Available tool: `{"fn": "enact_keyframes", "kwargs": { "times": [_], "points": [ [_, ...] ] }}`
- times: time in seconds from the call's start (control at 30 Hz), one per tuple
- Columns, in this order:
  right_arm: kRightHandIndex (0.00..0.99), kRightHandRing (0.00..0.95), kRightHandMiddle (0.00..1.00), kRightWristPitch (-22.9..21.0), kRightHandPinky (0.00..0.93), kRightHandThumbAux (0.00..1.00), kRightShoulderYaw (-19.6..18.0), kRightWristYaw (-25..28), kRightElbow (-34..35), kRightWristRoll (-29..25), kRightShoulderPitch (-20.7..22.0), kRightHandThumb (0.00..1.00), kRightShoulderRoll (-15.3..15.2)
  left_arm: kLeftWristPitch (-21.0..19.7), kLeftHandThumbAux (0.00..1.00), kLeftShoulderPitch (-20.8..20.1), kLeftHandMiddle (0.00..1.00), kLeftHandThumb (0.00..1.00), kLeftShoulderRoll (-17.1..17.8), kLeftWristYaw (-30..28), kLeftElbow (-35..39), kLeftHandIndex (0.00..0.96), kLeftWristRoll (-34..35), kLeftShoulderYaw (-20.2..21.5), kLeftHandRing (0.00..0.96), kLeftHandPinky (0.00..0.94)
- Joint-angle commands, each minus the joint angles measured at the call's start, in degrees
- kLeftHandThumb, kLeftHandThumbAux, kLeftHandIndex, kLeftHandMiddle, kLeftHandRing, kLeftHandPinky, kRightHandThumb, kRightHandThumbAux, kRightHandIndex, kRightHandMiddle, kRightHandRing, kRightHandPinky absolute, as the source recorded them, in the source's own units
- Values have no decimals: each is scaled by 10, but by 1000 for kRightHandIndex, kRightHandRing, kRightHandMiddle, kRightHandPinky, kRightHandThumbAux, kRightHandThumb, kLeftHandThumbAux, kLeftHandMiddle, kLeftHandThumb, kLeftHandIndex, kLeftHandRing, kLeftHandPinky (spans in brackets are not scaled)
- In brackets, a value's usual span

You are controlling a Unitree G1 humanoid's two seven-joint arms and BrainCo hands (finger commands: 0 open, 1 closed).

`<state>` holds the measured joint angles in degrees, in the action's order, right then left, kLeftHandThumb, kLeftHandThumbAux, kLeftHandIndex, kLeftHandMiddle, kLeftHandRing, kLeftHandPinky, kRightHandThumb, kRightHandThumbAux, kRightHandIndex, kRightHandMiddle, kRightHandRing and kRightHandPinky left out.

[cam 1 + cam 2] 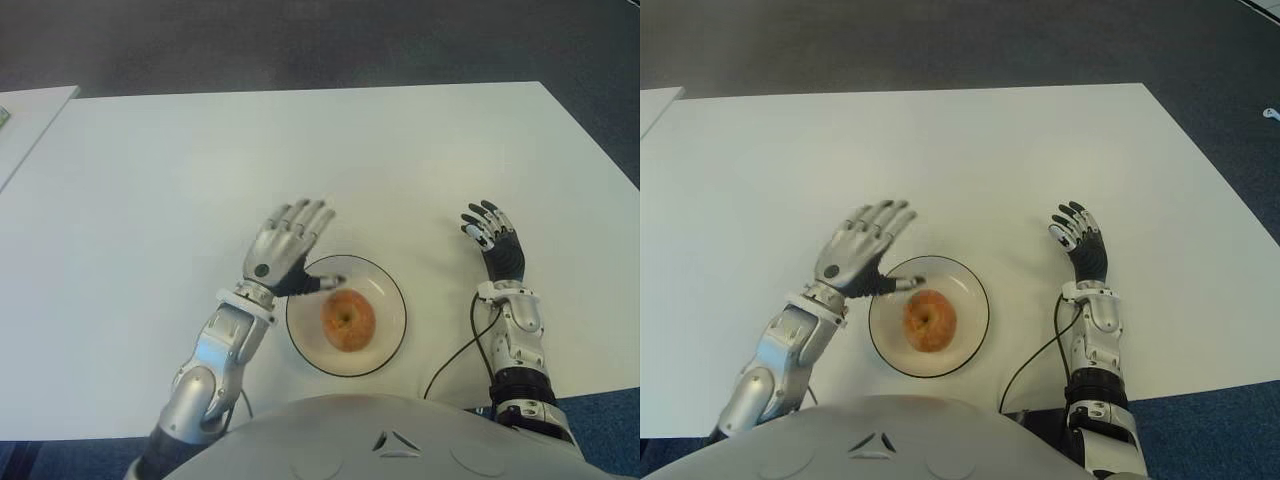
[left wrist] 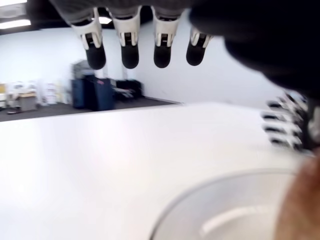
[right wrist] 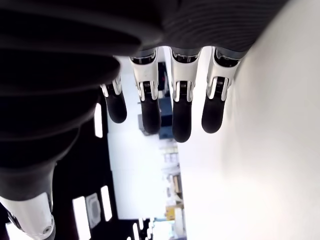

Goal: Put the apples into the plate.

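Over the left rim of the plate (image 1: 391, 341), the left hand (image 1: 286, 250) hovers palm down with its fingers spread and pointing away from the robot, holding nothing; its thumb reaches in over the plate's left edge. Just on the robot's side of that thumb's tip sits the apple (image 1: 347, 319), reddish-orange with a yellow patch and its stem dimple facing up, pretty much in the middle of the white, dark-rimmed plate. Well to the right of the plate, the right hand (image 1: 495, 243) shows edge-on above the white table (image 1: 150, 180), fingers straight, loosely apart and empty. A black cable (image 1: 462, 355) runs across the table beside that forearm.
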<state>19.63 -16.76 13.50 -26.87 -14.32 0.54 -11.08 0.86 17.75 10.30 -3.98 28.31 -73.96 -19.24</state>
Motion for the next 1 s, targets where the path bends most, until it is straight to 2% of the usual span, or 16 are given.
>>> {"fn": "enact_keyframes", "kwargs": {
  "times": [0.03, 0.13, 0.27, 0.4, 0.53, 0.77, 1.0],
  "points": [
    [163, 258, 240, -6, 285, 662, 12, 6, -49, 14, -5, 199, 5, -46, 404, 29, 73, 239, -124, 183, -69, 169, 85, 10, 53, 107],
    [160, 270, 250, -29, 296, 664, 17, 4, -29, 18, -4, 201, -2, -37, 411, 31, 105, 285, -146, 230, -85, 215, 120, 19, 84, 144],
    [157, 282, 260, -31, 304, 664, 18, 7, -27, 12, -1, 206, 3, -20, 432, 46, 133, 297, -162, 274, -96, 251, 184, 33, 110, 164],
    [162, 291, 270, -29, 308, 647, 24, 2, -15, 6, 5, 221, 18, 9, 448, 60, 142, 244, -149, 302, -124, 259, 259, 52, 114, 154],
    [163, 286, 274, -29, 290, 634, 29, 7, 8, 9, -5, 230, 15, 69, 455, 51, 141, 186, -131, 321, -185, 257, 340, 68, 112, 139],
    [187, 289, 286, -27, 299, 620, 32, 8, 38, 1, -18, 256, 25, 127, 469, 39, 139, 116, -128, 333, -232, 243, 399, 76, 110, 116],
    [193, 290, 285, -24, 304, 610, 33, 13, 44, -1, -20, 292, 32, 155, 495, 44, 132, 91, -126, 343, -247, 201, 415, 80, 102, 73]
  ]
}}
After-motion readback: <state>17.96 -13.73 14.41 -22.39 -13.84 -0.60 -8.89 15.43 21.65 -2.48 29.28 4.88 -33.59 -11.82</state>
